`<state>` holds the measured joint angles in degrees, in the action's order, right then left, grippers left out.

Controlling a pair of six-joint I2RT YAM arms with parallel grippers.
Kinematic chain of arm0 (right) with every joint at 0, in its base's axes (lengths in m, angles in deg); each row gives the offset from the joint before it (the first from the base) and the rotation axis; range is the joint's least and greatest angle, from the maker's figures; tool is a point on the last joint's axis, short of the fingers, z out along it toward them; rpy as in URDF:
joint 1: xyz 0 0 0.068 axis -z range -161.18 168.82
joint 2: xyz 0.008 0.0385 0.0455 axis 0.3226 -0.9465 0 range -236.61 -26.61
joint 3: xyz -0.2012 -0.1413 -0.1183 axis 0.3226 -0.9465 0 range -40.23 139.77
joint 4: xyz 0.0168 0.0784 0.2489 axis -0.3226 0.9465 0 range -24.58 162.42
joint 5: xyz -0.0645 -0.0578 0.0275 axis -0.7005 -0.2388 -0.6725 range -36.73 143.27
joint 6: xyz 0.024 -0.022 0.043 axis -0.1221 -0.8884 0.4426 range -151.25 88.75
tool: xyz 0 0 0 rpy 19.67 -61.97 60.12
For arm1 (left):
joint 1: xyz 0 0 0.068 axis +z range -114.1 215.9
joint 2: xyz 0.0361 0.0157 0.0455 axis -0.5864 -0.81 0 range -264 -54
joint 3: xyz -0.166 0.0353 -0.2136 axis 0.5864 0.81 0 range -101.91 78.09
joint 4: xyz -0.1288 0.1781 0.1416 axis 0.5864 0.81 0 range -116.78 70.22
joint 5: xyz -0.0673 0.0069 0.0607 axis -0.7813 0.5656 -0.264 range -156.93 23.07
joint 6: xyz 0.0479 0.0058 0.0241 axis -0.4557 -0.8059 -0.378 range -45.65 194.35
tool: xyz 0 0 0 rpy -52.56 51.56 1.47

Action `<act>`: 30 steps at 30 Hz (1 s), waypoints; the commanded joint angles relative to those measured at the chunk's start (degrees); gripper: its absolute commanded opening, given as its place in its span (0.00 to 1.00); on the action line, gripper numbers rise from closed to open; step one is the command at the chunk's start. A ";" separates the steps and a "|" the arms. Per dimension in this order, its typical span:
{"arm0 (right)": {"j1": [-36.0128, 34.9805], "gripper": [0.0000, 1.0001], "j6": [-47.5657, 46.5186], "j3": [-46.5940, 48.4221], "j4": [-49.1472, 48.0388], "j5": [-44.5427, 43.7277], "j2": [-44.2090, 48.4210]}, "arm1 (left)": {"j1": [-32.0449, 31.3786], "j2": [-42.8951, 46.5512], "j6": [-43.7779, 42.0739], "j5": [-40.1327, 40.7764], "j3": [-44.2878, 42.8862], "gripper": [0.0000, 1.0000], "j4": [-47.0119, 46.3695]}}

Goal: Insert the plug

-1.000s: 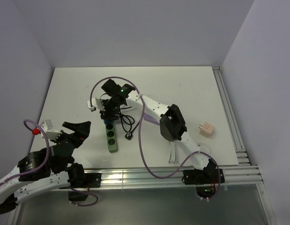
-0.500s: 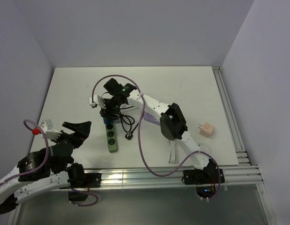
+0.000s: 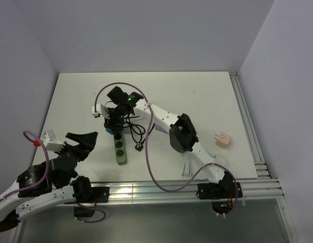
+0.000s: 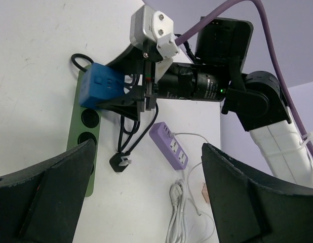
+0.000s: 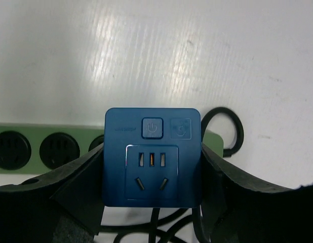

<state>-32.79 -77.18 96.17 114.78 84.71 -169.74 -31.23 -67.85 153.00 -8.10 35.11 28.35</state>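
Top view: white matte table, lightly scuffed, boxed in by plain pale grey-lilac walls at back and both sides. Aluminium rails run along the right edge and the near edge. The right arm reaches across to left-centre. The right gripper is closed on the plug, which is at the far end of the green strip. The strip lies lengthwise, near end toward the arm bases. A black cable is coiled just right of it. A pink cube adapter sits well apart on the right side, and a white cord lies near the front rail. The left gripper is at near left, jaws wide, nothing in them.

Left wrist view: its own dark fingers are spread wide and empty, high above the cluttered tabletop. The plug is tilted over the strip's end socket, pinched from both sides by the right gripper. Cannot tell whether the pins are in. A purple strip lies on the table right of the black cable's plug end.

Right wrist view: the blue plug fills the centre, socket face and power button toward the camera, with a finger flush on each side. The green strip runs off left behind it and the black cable loops at right. The table behind shows glare streaks.
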 commanded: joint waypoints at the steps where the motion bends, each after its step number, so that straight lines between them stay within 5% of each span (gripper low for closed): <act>1: -3.40 0.00 3.21 -0.77 11.20 1.09 -7.95 | 0.16 0.05 -1.05 -0.56 -0.17 0.91 -0.21; 13: 0.28 0.00 14.54 -40.38 -15.24 4.33 6.45 | 0.16 -0.04 -0.52 -1.08 0.35 0.91 -0.64; 20: 1.33 0.00 15.87 -39.36 -18.59 5.55 4.18 | 0.16 -0.83 -1.83 -1.26 0.71 0.91 -2.66; 30: 5.99 0.00 11.22 -53.33 -28.00 1.43 6.81 | 0.16 -1.97 -2.36 -2.05 1.23 0.91 -3.98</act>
<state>-29.05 -66.75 52.93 66.85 93.96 -154.03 -31.23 -69.22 152.69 -9.28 35.76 26.97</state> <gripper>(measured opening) 0.684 0.911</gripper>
